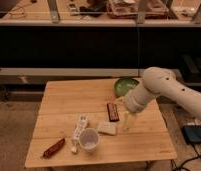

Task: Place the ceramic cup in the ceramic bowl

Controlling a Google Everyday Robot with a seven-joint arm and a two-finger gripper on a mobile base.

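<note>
- Camera view: wooden table (59, 102) fills the lower middle, with a dark cabinet front behind it at 12 o'clock.
- Ceramic cup (89, 139) stands upright, mouth up, near the front edge, at about 7 o'clock from the table's centre. Nothing is gripping it.
- Ceramic bowl (125, 86) is green and sits at the far right part of the table, about 1 o'clock from centre. It is well apart from the cup, and its right side is partly hidden by the arm.
- White arm (161, 87) comes in from 3 o'clock and bends down over the right half of the table.
- Hand (127, 125) points downward above the table, at 3 o'clock from centre, about 2 o'clock from the cup and 6 o'clock from the bowl. Its fingers are spread with nothing between them, and it touches neither cup nor bowl.
- White power strip (80, 128) lies just beside the cup at its 11 o'clock, running front to back. Whether the two touch, cannot tell.
- Pale flat packet (107, 128) lies between the cup and the hand, at 1 o'clock from the cup.
- Dark bar (112, 111) lies at 12 o'clock from the packet, near the hand's 10 o'clock.
- Red-brown packet (54, 147) lies near the front left corner, at 8 o'clock from the cup.
- Blue box (194, 134) sits on the floor off the table's right edge, at 3 o'clock.
</note>
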